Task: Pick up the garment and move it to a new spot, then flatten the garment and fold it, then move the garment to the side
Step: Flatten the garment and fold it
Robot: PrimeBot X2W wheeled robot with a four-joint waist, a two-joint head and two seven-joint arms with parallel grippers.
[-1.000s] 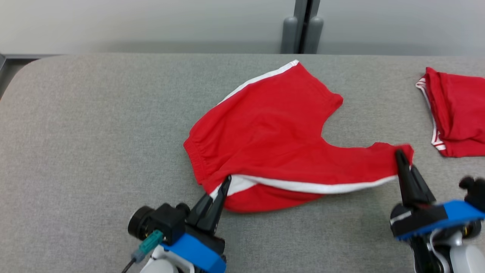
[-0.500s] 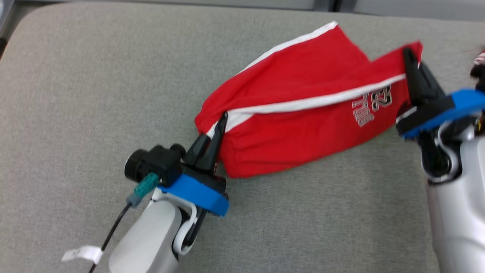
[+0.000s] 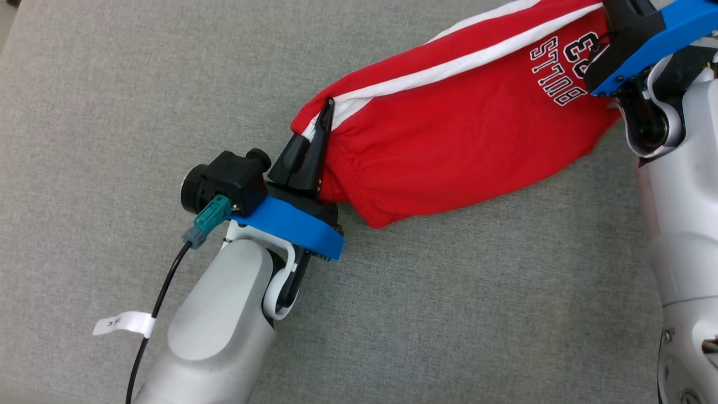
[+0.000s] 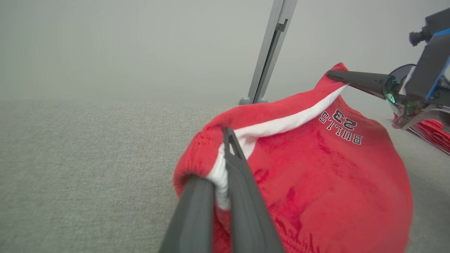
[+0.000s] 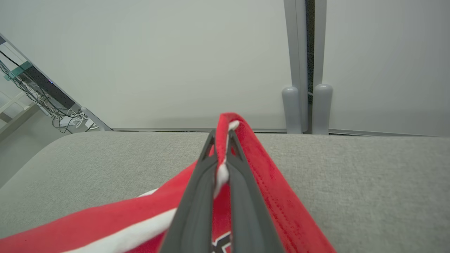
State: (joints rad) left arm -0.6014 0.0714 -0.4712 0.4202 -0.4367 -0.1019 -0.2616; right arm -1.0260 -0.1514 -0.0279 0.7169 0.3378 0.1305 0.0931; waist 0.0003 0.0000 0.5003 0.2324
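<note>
**Left claw** (image 3: 327,109): closed on the gathered waistband corner of the red jersey shorts (image 3: 449,140), where the white side stripe begins. The cloth is pinched between both dark fingers.

**Right claw** (image 5: 221,140): likewise closed, pinching the hem at the far end of the same striped edge.

**Garment:** the shorts, printed "BULLS 23", are raised along one striped edge between the two claws above the grey fabric-covered counter (image 3: 112,140). The striped edge is drawn nearly straight and the body sags below it. Whether the lowest fold brushes the counter cannot be told.

**Step in hand, as judged:** folding the shorts in half, bringing the held striped edge over to the far one.

**To do it well:**
- Move both arms together at a constant separation, so the held edge is taut without straining either pinch.
- Lower the held edge onto the far striped edge so the cloth folds flat rather than bunched.
- Release only once that edge lies on the far one.
- Steer clear of the second red garment (image 4: 434,135) lying near the right claw.
</note>
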